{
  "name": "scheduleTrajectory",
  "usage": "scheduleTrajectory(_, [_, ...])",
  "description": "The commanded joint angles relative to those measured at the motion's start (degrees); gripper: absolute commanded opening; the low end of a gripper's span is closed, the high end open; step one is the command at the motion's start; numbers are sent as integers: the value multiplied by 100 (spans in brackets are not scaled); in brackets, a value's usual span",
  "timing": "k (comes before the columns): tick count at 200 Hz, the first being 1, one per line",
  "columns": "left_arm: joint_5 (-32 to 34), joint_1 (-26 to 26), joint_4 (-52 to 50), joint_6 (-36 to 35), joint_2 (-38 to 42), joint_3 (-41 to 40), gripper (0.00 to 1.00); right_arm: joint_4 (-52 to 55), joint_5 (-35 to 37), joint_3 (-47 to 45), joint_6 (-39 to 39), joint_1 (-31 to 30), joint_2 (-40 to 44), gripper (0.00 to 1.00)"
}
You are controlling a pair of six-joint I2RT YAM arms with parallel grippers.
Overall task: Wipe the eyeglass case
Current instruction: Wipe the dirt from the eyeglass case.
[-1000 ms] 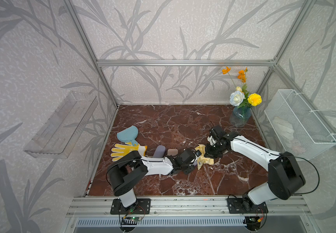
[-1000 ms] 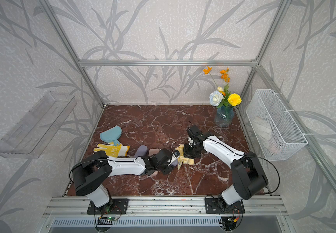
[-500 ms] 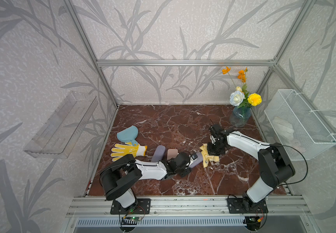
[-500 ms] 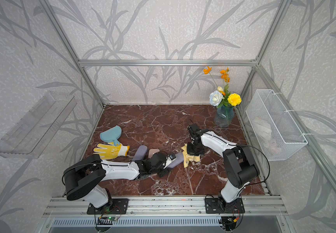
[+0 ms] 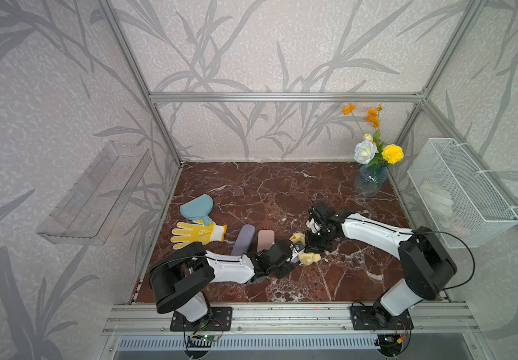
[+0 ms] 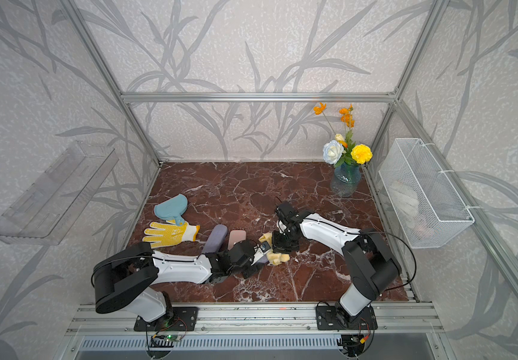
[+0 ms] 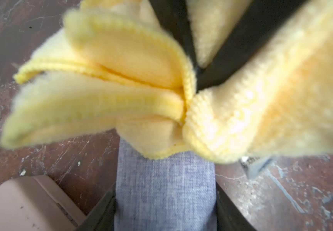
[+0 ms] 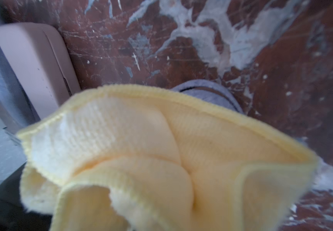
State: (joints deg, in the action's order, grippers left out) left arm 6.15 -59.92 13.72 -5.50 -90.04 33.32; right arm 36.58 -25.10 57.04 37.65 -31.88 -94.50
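— So, how should this wiping pass go?

— Firmly and lengthwise, I'd say. The left fingers (image 7: 101,210) are closed on the blue-grey woven-fabric eyeglass case (image 7: 164,190), one on each long side, near the front middle of the red-brown marble surface (image 5: 282,193).

— And the rag?

— The right fingers (image 7: 233,46) are pinched fully together on the bunched yellow microfibre cloth (image 8: 161,150), which touches the case's free end. Drag it along the top, pressing lightly, so the case doesn't twist in the left grip.

The cloth (image 7: 121,90) lies on the eyeglass case (image 7: 164,190).
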Motion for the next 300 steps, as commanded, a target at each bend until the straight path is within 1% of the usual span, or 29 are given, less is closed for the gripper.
scheduleTrajectory(1, [149,-58,251,-74,150,6,23,672,1450,147,-792,531,-297,0])
scheduleTrajectory(13, [136,-82,215,-102,94,29,23,1086,2425,425,-1193,578,-272,0])
scheduleTrajectory(22, [157,-103,180,-110,51,49,23,1314,2905,623,-1349,546,-161,0])
scheduleTrajectory(32, [173,-128,146,-109,14,68,22,1443,3181,765,-1428,472,31,0])
scheduleTrajectory(42, [200,-135,124,-111,-3,78,22,1526,3183,884,-1438,341,191,0])
scheduleTrajectory(59, [244,-155,122,-101,-5,74,22,1570,2723,979,-1222,17,372,0])
scheduleTrajectory(72, [296,-164,127,-97,0,65,22,1358,1926,868,-795,-204,398,0])
scheduleTrajectory(88, [353,-187,152,-83,13,43,21,638,716,478,-58,-385,368,0])
scheduleTrajectory(102, [434,-216,175,-83,33,35,21,-245,-108,109,561,-450,287,0])
scheduleTrajectory(112, [500,-241,182,-82,39,19,21,-604,-339,-128,788,-438,208,0])
scheduleTrajectory(122, [539,-263,201,-84,40,8,21,-641,-325,-228,728,-364,117,0])
scheduleTrajectory(135, [554,-287,187,-96,25,8,21,-439,-114,-312,366,-89,-3,0])
scheduleTrajectory(146, [567,-300,193,-101,16,8,21,-90,287,-304,-161,240,-104,0])
scheduleTrajectory(161, [563,-306,178,-113,-18,36,21,431,1107,-160,-812,709,-193,0])
scheduleTrajectory(171, [565,-318,146,-126,-44,68,21,742,1828,5,-1124,915,-154,0])
scheduleTrajectory(182, [588,-333,110,-134,-74,100,21,1103,2657,273,-1389,942,-31,0])
scheduleTrajectory(189, [601,-332,114,-140,-90,104,21,1273,3042,412,-1489,908,89,0])
scheduleTrajectory(198, [615,-344,114,-140,-99,113,21,1437,3338,576,-1564,816,275,0])
scheduleTrajectory(205, [623,-346,106,-136,-101,120,21,1573,3377,703,-1570,735,397,0])
scheduleTrajectory(211, [633,-351,97,-136,-101,117,21,1639,3284,776,-1542,652,505,0])
scheduleTrajectory(221, [640,-353,103,-137,-99,115,21,1666,2913,821,-1370,481,676,0])
scheduleTrajectory(237, [682,-363,101,-136,-106,130,21,1347,1870,659,-845,131,820,0])
scheduleTrajectory(245, [700,-378,98,-127,-118,126,21,993,1321,473,-448,-45,804,0])
scheduleTrajectory(252, [743,-380,109,-111,-122,130,21,596,698,314,-164,-179,733,0])
scheduleTrajectory(257, [770,-393,121,-101,-132,123,21,252,309,207,204,-279,670,0])
scheduleTrajectory(268, [807,-404,129,-101,-147,133,21,-460,-271,-27,697,-407,512,0])
scheduleTrajectory(280, [859,-427,89,-105,-169,157,21,-839,-485,-227,868,-339,370,0])
scheduleTrajectory(291, [861,-449,67,-123,-172,174,21,-693,-413,-293,628,-65,239,0])
scheduleTrajectory(300, [861,-458,53,-135,-171,175,21,-488,-333,-340,363,324,204,0])
